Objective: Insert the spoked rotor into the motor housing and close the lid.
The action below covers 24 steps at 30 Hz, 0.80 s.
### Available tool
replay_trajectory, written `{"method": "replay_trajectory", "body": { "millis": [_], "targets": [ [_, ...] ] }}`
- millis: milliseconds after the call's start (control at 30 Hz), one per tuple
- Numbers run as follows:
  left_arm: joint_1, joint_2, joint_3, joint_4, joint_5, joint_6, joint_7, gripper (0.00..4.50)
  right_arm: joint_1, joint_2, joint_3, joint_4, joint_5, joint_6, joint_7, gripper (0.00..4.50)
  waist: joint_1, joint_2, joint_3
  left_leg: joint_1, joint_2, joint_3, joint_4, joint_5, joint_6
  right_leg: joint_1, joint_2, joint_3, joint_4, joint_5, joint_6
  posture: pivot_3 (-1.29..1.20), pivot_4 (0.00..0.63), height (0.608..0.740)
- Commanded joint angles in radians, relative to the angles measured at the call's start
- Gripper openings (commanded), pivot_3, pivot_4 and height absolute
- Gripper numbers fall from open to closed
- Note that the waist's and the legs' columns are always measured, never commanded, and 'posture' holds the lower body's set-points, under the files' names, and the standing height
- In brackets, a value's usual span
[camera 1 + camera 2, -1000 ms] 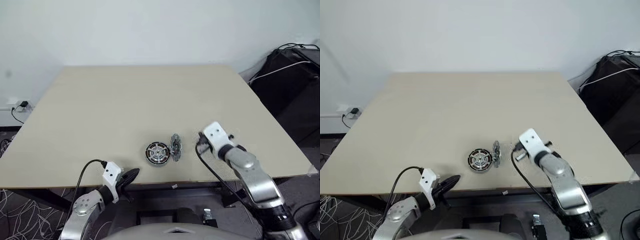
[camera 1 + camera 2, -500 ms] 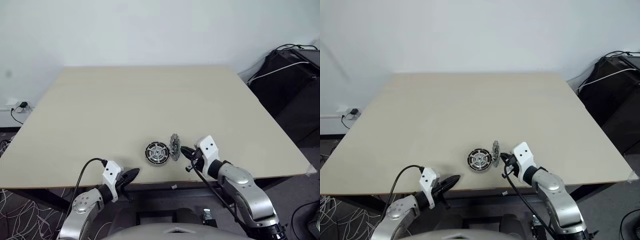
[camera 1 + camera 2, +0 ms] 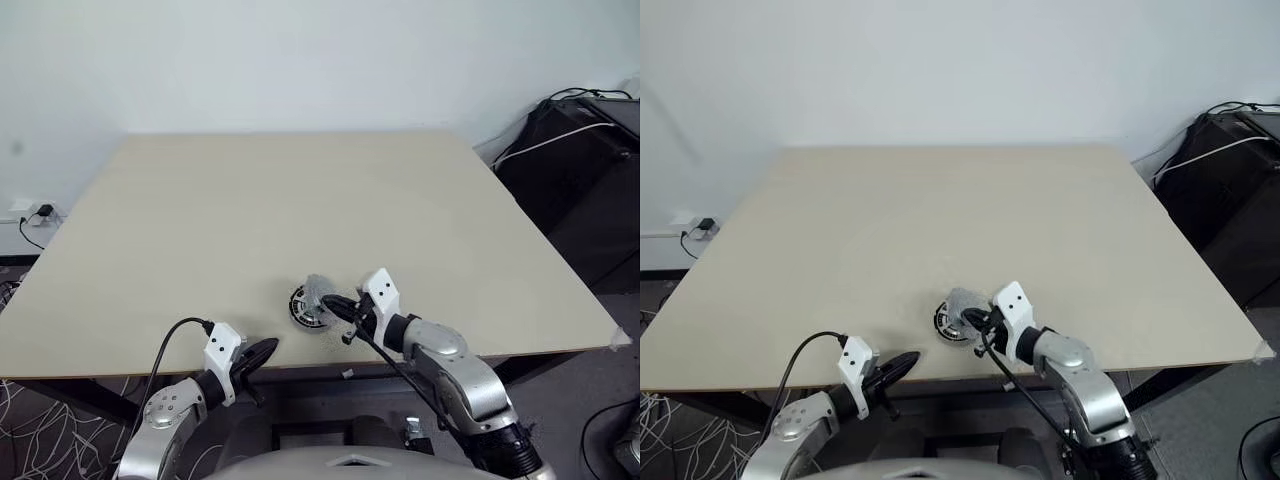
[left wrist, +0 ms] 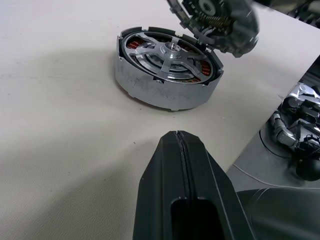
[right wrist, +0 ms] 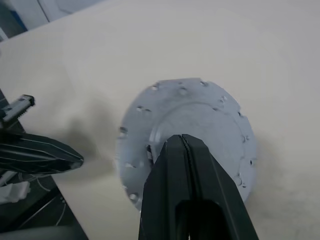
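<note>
Lid [image 5: 187,132] half down over housing [image 4: 167,75], rotor seated. My right gripper [image 3: 335,305] shut, empty, on lid: press centred, slow. Left gripper [image 3: 262,351] shut, empty, lower-left.

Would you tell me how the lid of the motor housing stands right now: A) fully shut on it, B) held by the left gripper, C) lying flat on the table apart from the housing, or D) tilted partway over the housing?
D: the lid leans at an angle over the housing, whose spoked rotor is exposed, while the shut right gripper pushes against it.

Beige table [image 3: 280,200] under both claws. Black equipment with white cable [image 3: 585,150] far right of right claw. Wall socket [image 3: 40,210] far left of left claw.
</note>
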Motion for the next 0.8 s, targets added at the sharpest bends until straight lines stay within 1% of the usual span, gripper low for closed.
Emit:
{"method": "replay_trajectory", "body": {
  "millis": [33,233,433,567,733,767,800],
  "targets": [
    [-0.007,0.007,0.007,-0.042,-0.013,0.000,-0.002,0.00,-0.039,0.032,0.019,0.065,-0.019,-0.040,-0.014,0.02,-0.001,0.000,0.000,0.000,0.000,0.000,0.000,0.000,0.000,0.000,0.000,0.000,0.000,0.000,0.000,0.00,0.000,0.740],
    [-0.010,0.004,0.005,-0.040,-0.014,0.002,-0.003,0.00,-0.077,0.078,0.050,0.176,-0.042,-0.067,-0.022,0.02,-0.003,0.000,0.000,0.000,0.000,0.000,0.000,0.000,0.000,0.000,0.001,0.000,0.000,0.000,0.000,0.00,0.000,0.740],
    [-0.010,-0.001,0.004,-0.038,-0.013,0.004,-0.001,0.00,-0.096,0.099,0.062,0.237,-0.060,-0.078,-0.024,0.02,-0.005,0.000,-0.001,0.001,0.001,0.000,0.000,0.000,0.000,0.000,0.002,0.001,0.000,0.001,-0.001,0.00,0.000,0.740],
    [-0.010,-0.004,0.003,-0.036,-0.013,0.005,-0.001,0.00,-0.094,0.094,0.064,0.226,-0.074,-0.093,-0.030,0.02,-0.006,0.000,-0.002,0.001,0.001,0.001,0.000,0.000,0.000,0.000,0.002,0.001,0.001,0.001,-0.001,0.00,0.000,0.740],
    [-0.008,-0.005,0.003,-0.037,-0.014,0.005,-0.001,0.00,-0.072,0.073,0.030,0.123,-0.045,-0.125,-0.008,0.02,-0.005,0.001,-0.002,0.001,0.001,0.001,0.000,0.000,0.000,0.000,0.002,0.001,0.001,0.000,-0.001,0.00,0.000,0.740],
    [-0.007,-0.005,0.003,-0.037,-0.014,0.005,-0.001,0.00,-0.066,0.062,0.027,0.106,-0.044,-0.142,0.002,0.41,-0.005,0.001,-0.002,0.001,0.001,0.001,0.000,0.000,0.000,0.000,0.002,0.001,0.000,0.000,-0.001,0.00,0.000,0.740],
    [-0.007,-0.004,0.003,-0.038,-0.014,0.005,-0.002,0.00,-0.061,0.051,0.026,0.096,-0.044,-0.154,0.010,0.63,-0.005,0.001,-0.002,0.001,0.001,0.001,0.000,0.000,0.000,0.000,0.002,0.001,0.000,0.000,-0.001,0.00,0.000,0.740]
  ]
}}
